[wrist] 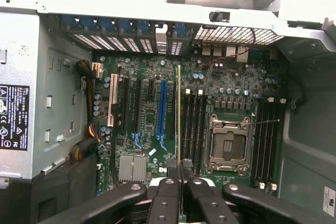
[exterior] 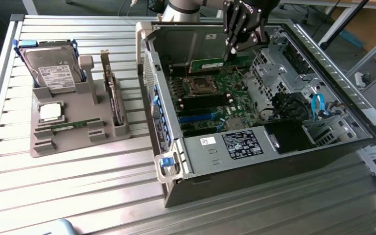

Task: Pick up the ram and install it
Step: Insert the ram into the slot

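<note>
My gripper hangs inside the open computer case, shut on the ram, a thin green stick held above the motherboard. In the wrist view the ram shows edge-on as a thin line running out from between the fingers. It lies parallel to the black memory slots beside the empty processor socket, just to one side of them. The stick is clear of the board, not seated in a slot.
To the exterior view's left, a grey holder carries a hard drive, a silver processor chip, an upright expansion card and another green stick. Drive cages and cables crowd the case's right side.
</note>
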`<state>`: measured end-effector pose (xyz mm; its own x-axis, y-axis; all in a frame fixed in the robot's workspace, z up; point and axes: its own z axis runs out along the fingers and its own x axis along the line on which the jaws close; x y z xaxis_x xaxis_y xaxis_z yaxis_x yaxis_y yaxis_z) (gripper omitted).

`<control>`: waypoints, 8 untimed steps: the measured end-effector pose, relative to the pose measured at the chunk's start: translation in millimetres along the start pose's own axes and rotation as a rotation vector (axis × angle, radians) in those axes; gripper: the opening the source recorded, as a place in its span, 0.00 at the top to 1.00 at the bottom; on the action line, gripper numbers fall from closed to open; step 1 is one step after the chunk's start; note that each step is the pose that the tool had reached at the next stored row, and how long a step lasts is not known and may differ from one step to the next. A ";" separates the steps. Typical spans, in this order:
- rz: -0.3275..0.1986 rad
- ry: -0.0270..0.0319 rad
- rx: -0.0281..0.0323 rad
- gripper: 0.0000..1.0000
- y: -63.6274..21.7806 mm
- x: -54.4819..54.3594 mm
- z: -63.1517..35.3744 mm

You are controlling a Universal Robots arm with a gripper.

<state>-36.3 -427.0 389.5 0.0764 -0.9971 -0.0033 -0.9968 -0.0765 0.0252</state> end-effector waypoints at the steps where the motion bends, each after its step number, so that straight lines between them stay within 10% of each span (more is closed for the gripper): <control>1: 0.000 0.0000 0.0000 0.88 0.0 0.0 0.0; 8: 0.047 -0.0012 0.0002 0.88 -0.1 0.0 0.1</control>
<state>-36.2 -426.9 389.4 0.0293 -0.9996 -0.0033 -0.9993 -0.0294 0.0251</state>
